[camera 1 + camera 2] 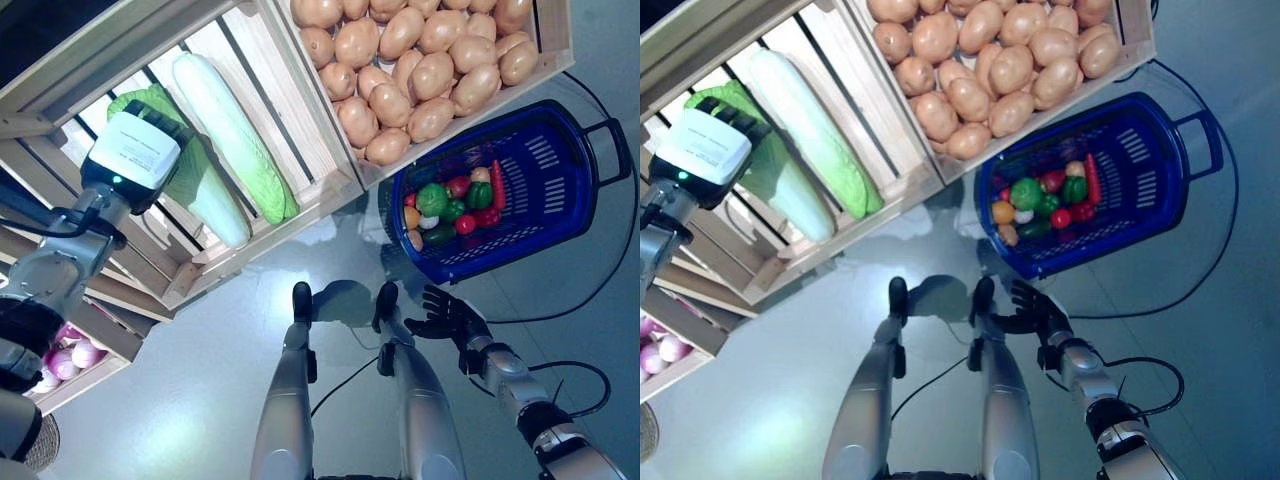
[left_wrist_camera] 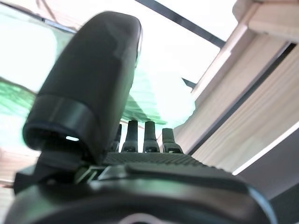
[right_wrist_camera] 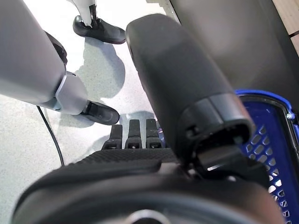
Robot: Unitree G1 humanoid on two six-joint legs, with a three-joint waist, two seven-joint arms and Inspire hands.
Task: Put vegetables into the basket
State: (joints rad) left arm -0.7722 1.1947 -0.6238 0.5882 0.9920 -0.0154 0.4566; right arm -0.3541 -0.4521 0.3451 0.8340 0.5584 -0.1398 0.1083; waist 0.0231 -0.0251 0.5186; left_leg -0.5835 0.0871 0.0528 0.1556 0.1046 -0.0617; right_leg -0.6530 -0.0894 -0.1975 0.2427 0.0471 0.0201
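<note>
Two long pale-green napa cabbages lie in a slatted wooden crate [image 1: 300,205]. One cabbage [image 1: 235,130] lies free. My left hand [image 1: 148,108] rests over the leafy end of the other cabbage [image 1: 205,195]. In the left wrist view the thumb [image 2: 88,88] stands up and the fingers [image 2: 149,137] point straight at the green leaves, so the hand is open. The blue basket [image 1: 560,125] stands on the floor to the right and holds several small peppers, tomatoes and a long red chili pepper. My right hand [image 1: 452,318] hangs open and empty just below the basket's near rim [image 3: 264,121].
A wooden crate of potatoes [image 1: 420,60] sits above the basket, its corner overhanging the basket's rim. A lower crate at the far left holds pinkish onions [image 1: 70,355]. Grey floor [image 1: 200,380] lies between the crates and the basket.
</note>
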